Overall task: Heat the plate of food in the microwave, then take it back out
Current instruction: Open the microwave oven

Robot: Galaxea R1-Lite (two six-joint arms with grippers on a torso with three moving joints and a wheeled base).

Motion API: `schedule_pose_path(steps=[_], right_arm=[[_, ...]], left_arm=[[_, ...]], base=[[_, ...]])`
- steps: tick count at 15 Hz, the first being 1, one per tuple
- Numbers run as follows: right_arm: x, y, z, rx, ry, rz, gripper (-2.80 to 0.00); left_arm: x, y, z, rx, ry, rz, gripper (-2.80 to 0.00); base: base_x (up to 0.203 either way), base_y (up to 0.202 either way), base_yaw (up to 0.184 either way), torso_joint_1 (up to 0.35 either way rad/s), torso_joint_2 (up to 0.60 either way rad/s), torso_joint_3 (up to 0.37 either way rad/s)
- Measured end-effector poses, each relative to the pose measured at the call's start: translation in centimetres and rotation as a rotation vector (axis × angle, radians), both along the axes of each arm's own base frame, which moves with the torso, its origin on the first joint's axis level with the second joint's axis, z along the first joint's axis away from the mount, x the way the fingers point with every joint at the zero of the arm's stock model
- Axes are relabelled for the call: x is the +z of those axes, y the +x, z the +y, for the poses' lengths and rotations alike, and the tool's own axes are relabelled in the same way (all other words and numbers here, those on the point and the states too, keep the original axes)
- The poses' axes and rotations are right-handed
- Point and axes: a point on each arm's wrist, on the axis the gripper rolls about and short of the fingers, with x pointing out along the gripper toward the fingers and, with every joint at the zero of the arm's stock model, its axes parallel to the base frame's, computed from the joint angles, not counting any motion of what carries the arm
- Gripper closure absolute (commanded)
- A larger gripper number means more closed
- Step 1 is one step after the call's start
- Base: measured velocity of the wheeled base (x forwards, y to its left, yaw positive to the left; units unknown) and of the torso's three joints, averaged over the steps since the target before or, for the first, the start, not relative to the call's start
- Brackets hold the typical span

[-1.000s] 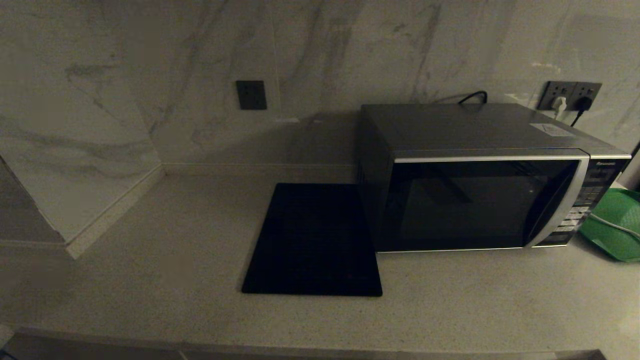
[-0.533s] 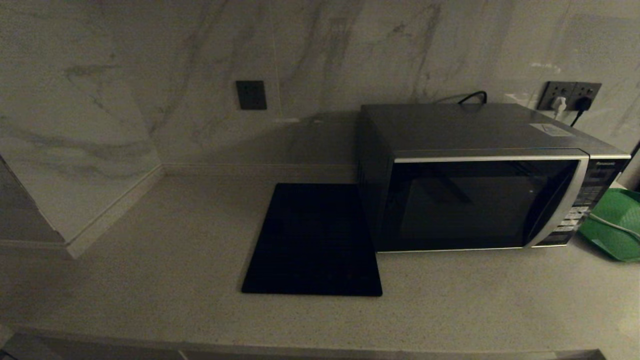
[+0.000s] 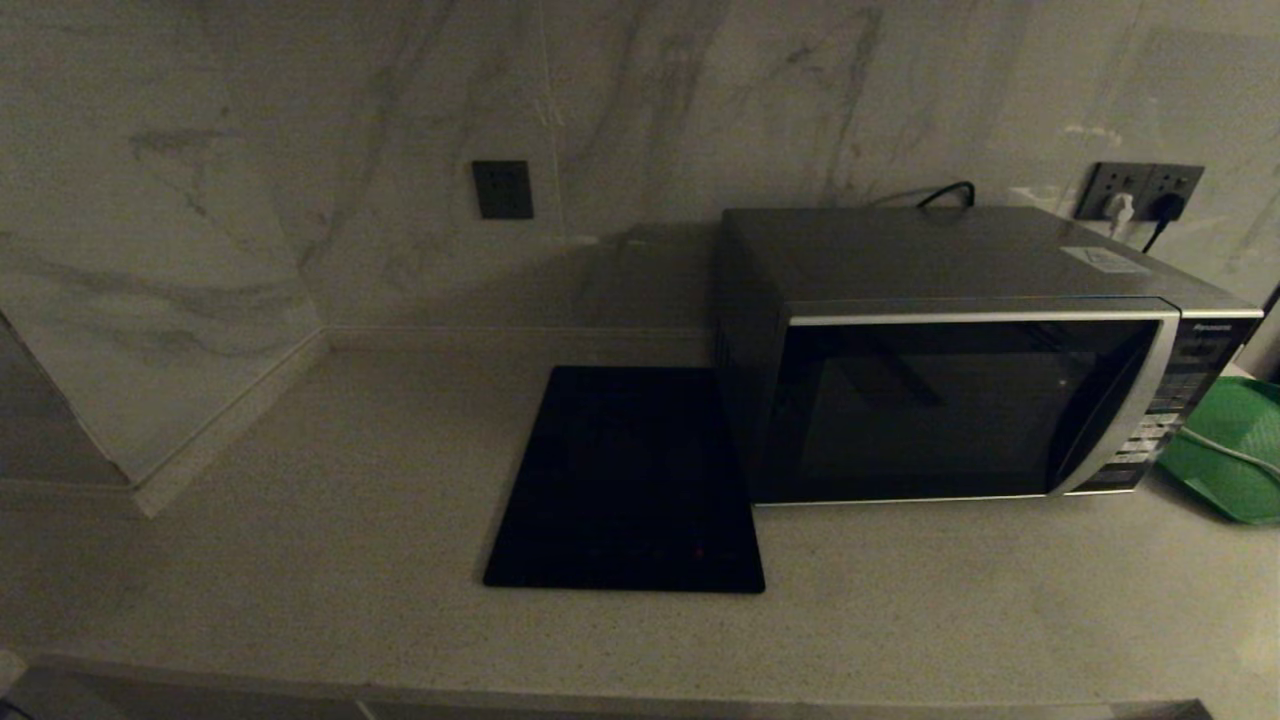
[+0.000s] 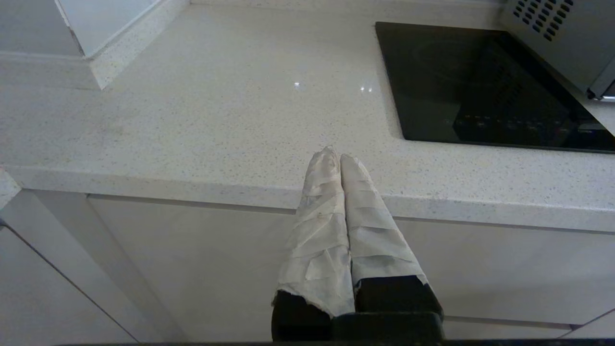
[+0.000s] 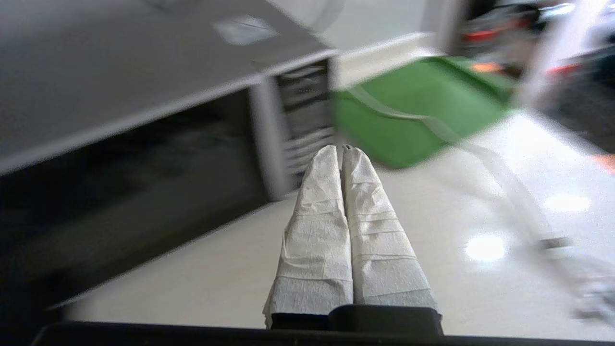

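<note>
The microwave [image 3: 960, 350] stands on the right of the counter, its dark glass door closed; the right wrist view shows its door and button panel [image 5: 302, 129]. The plate of food is out of view. Neither arm shows in the head view. My left gripper [image 4: 335, 154] is shut and empty, hanging in front of the counter's front edge. Over the counter before the microwave's button panel, my right gripper [image 5: 338, 149] is also shut, with nothing between its taped fingers.
A flat black square cooktop [image 3: 630, 480] lies on the counter left of the microwave [image 4: 562, 43]. A green tray [image 3: 1230, 450] with a white cable over it sits to the microwave's right [image 5: 423, 110]. Marble wall and sockets [image 3: 1140, 190] behind.
</note>
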Motion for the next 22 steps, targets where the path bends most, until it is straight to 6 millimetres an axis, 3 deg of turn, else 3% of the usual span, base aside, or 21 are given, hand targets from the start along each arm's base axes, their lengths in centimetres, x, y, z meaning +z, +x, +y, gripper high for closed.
schedule_pose_path(steps=[4,6,10,11,18,22], right_arm=[[-2.4,6.3,-1.0,-0.091,-0.132,0.128,0.00],[-3.5,8.0,-1.2,-0.088,-0.148,0.187,0.00],[-4.4,9.5,-1.4,-0.086,-0.203,0.258,0.00],[-4.6,9.8,-1.4,-0.086,-0.215,0.246,-2.80],[-7.8,11.5,-1.6,-0.058,-0.308,0.335,-2.80],[-8.2,12.8,-1.9,-0.005,-0.303,0.323,-2.80]], left_arm=[[0.0,0.0,0.0,0.000,0.000,0.000,0.00],[0.0,0.0,0.0,0.000,0.000,0.000,0.00],[0.0,0.0,0.0,0.000,0.000,0.000,0.00],[0.0,0.0,0.0,0.000,0.000,0.000,0.00],[0.0,0.0,0.0,0.000,0.000,0.000,0.00],[0.0,0.0,0.0,-0.001,0.000,0.000,0.00]], base=[[0.000,0.000,0.000,0.000,0.00,0.000],[0.000,0.000,0.000,0.000,0.00,0.000],[0.000,0.000,0.000,0.000,0.00,0.000],[0.000,0.000,0.000,0.000,0.00,0.000],[0.000,0.000,0.000,0.000,0.00,0.000],[0.000,0.000,0.000,0.000,0.00,0.000]])
